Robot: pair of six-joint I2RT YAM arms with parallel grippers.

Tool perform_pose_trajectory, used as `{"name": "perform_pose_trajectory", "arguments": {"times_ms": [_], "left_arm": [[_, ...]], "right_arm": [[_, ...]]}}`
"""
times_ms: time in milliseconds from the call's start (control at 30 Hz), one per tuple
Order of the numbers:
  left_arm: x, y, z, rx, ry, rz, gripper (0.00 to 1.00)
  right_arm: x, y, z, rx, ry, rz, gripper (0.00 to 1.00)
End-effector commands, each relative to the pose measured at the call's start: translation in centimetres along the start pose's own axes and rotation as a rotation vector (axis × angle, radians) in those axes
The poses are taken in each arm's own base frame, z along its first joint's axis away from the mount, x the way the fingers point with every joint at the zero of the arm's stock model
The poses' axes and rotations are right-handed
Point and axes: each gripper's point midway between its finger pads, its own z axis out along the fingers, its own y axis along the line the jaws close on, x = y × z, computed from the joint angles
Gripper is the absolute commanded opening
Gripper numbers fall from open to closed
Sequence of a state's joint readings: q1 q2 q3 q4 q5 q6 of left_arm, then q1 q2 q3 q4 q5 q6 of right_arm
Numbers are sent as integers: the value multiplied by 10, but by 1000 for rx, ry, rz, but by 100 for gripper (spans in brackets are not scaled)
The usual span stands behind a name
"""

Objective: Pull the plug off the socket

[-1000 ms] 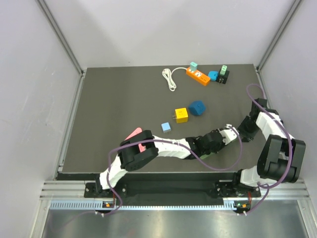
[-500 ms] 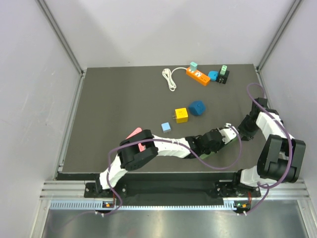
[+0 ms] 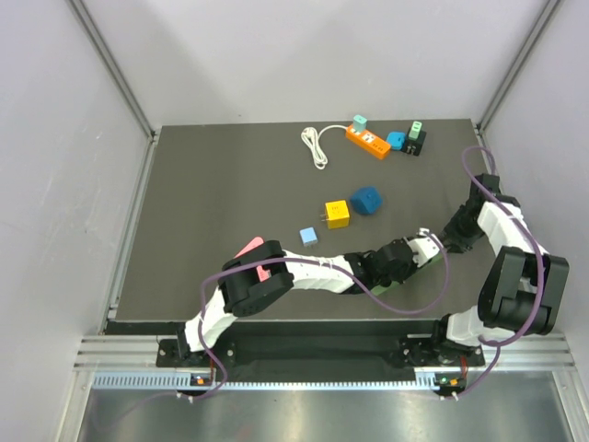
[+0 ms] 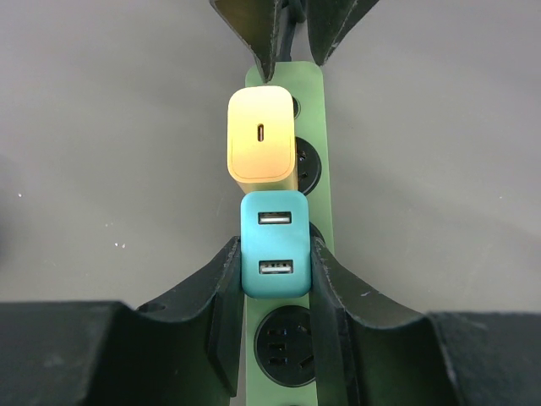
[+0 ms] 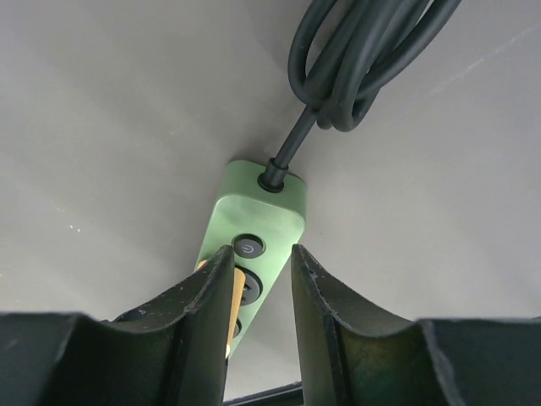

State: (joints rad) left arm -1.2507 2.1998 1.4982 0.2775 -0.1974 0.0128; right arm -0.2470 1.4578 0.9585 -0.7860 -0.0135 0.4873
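Left gripper (image 4: 275, 258) clenched on the teal plug (image 4: 274, 245), one finger flat against each of its sides. Right gripper (image 5: 262, 254) part open above the cable end of the green socket strip (image 5: 254, 216), one fingertip over the strip's top and the other by its edge, beside the power button. The dark grey worktop (image 3: 212, 203) carries everything, and in the overhead view the two arms meet over its near right part, hiding the green strip beneath them. A dark cable (image 5: 363, 59), looped in a coil, leaves the end of the green strip. Near the far edge lies an orange socket strip (image 3: 368, 141) with one plug in it and a white cord (image 3: 316, 147) bundled at its left. Mid-worktop, loose and apart, sit a yellow cube adapter (image 3: 337, 215), a dark blue adapter (image 3: 366, 200) and a small light blue adapter (image 3: 309, 237). On the green strip a yellow charger (image 4: 261, 144) stands seated, abutting the teal plug on the side toward the right gripper. The teal plug, two USB ports facing up, is seated in the strip, with an empty socket on its other side.
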Motion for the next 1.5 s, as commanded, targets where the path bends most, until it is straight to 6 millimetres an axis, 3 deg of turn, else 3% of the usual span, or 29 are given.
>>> {"name": "perform_pose_trajectory", "arguments": {"times_ms": [0,400,567,733,867,1000,1067,1133,1233,1267,1300,1367,1433,1467], "left_arm": [[-28,1,-9,10,-37,-18,0],[-36,-3,-9,33,-47,-21,0],[-48,-9,-10,81,-69,-90,0],[-62,-14,-15,188,-102,-203,0],[-69,-3,-17,236,-129,-315,0],[-66,0,-13,104,-94,-153,0],[-67,-8,-19,-13,-100,44,0],[-63,-17,-17,-4,-91,70,0],[-74,-22,-20,108,-117,-108,0],[-77,-8,-19,136,-152,-272,0],[-92,-16,-30,252,-193,-344,0],[-102,-4,-35,297,-237,-441,0],[-106,1,-34,251,-237,-386,0],[-109,-6,-35,216,-243,-259,0]], "right_arm": [[-10,5,-10,-14,-33,20,34],[9,-3,27,22,35,36,33],[21,-11,48,48,73,43,32],[32,-24,56,102,85,39,31],[38,-30,59,111,85,37,31],[41,-34,62,137,92,35,29],[43,-37,64,149,96,39,29],[44,-38,65,150,95,40,29],[43,-38,67,156,96,43,29],[45,-39,68,164,101,44,29],[45,-40,69,168,100,45,29],[46,-41,70,173,106,46,29],[46,-42,70,177,109,47,29],[46,-41,70,177,107,46,29]]}}
